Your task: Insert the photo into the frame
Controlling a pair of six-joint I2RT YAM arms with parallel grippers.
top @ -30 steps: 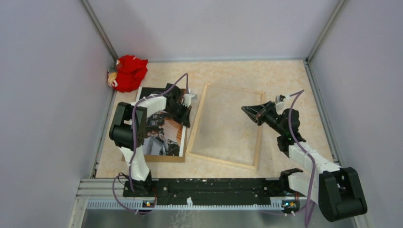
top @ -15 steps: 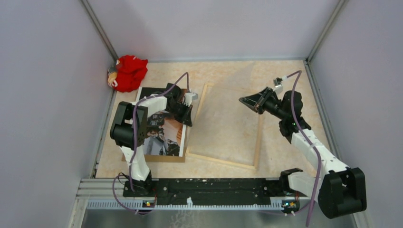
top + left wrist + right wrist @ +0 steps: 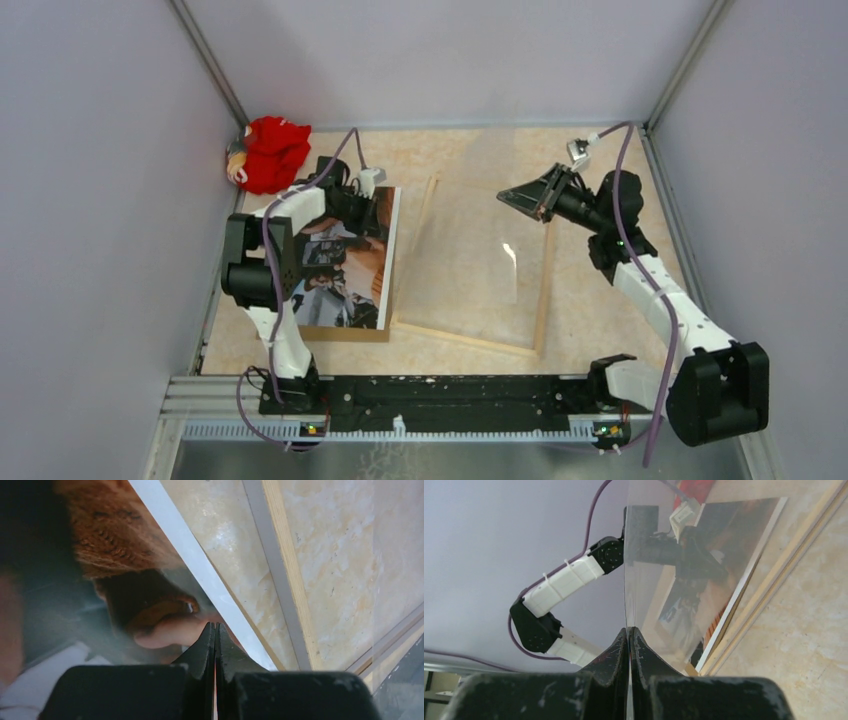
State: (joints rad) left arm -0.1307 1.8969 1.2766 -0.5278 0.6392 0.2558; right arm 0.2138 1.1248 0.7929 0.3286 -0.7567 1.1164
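The photo [image 3: 345,270] lies face up on a brown backing board [image 3: 350,334] at the left. My left gripper [image 3: 378,212] is shut with nothing in it, its tips [image 3: 215,626] just over the photo [image 3: 125,580] near its white right border. The frame [image 3: 545,290] lies wood side up in the middle, and its rail [image 3: 282,570] runs beside the photo. My right gripper [image 3: 503,197] is shut on the edge of a clear sheet [image 3: 490,240], held tilted above the frame. In the right wrist view the sheet [image 3: 659,605] rises edge-on from the shut tips [image 3: 629,630].
A red cloth toy [image 3: 270,152] sits in the far left corner against the wall. Grey walls close the table in on three sides. The arms' black base rail [image 3: 450,392] runs along the near edge.
The right gripper has lifted the clear sheet off the frame, up and toward the back. The left gripper has moved from the photo's right edge back and to the left over the photo, rising slightly.
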